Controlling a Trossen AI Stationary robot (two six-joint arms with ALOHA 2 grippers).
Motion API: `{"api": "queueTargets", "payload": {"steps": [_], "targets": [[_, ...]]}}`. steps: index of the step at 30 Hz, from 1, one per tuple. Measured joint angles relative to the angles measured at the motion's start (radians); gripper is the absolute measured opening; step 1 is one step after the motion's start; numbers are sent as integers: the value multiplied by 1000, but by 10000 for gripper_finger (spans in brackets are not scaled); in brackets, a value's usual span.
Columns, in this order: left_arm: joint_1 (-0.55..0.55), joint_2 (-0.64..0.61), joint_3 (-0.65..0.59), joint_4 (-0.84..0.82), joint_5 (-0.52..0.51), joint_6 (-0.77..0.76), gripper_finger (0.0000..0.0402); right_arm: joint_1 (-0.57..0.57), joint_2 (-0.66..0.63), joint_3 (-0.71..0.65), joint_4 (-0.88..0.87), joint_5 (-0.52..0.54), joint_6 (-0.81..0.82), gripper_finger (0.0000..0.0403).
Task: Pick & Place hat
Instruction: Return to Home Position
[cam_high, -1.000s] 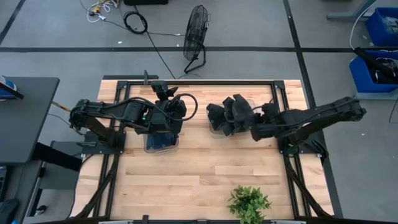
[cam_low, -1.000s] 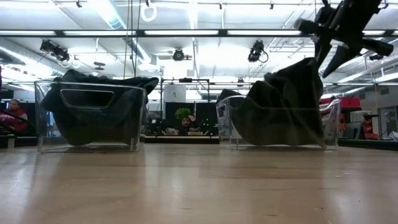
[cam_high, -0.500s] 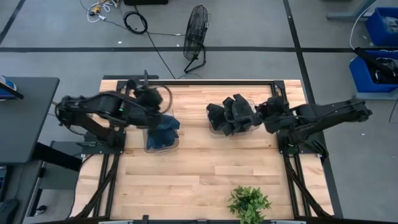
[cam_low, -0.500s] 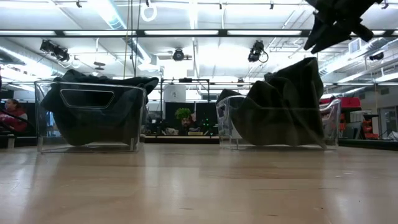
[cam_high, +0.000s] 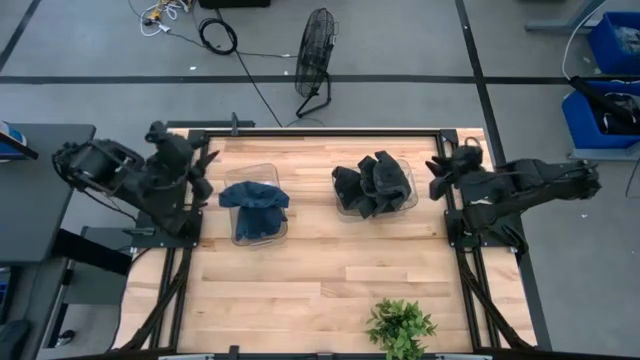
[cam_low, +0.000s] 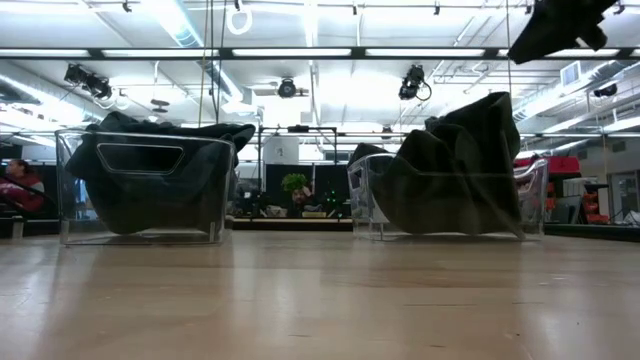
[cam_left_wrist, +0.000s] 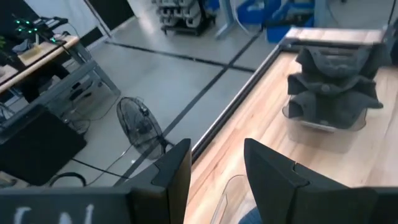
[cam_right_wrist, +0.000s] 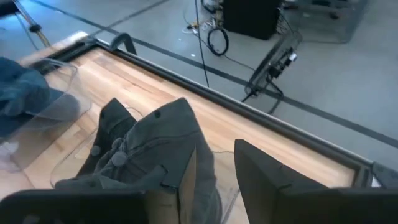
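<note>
A blue hat (cam_high: 255, 203) lies crumpled in a clear bin (cam_high: 240, 232) left of the table's middle. In the low view that bin (cam_low: 145, 190) stands on the left. Several dark grey hats (cam_high: 373, 185) are heaped in a second clear bin (cam_low: 450, 195) to the right, rising above its rim. My left gripper (cam_high: 200, 165) is open at the table's left edge, away from the blue hat; its wrist view (cam_left_wrist: 216, 149) looks across at the dark hats (cam_left_wrist: 336, 87). My right gripper (cam_high: 437, 172) is open by the right edge, just right of the dark pile (cam_right_wrist: 149, 149).
A potted plant (cam_high: 400, 325) stands at the near edge, right of centre. A floor fan (cam_high: 315, 55) stands beyond the far edge. Bare wood (cam_high: 320, 280) fills the near half of the table. A black frame rail (cam_high: 320, 128) runs along the far edge.
My left arm has drawn back from above the left bin toward the table's left edge, and the blue hat now lies uncovered in that bin. My right arm has pulled away from the dark hats toward the right edge and risen, nearly leaving the low view.
</note>
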Motion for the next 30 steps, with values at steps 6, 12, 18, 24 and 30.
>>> {"api": "queueTargets", "payload": {"steps": [6,12,18,24,30], "targets": [[-109,-162,-306,60,-86,-174,154,12,-87,0,0,0,-84,117],[-173,-279,-595,244,-195,-201,154,42,-132,0,1,-1,-138,117],[-223,-398,-788,276,-231,-323,154,73,-200,-119,128,-4,-252,117],[-292,-501,-889,335,-260,-390,154,83,-285,-264,449,-69,-490,117],[-380,-560,-977,360,-381,-371,154,82,-330,-394,815,-241,-810,117]]}}
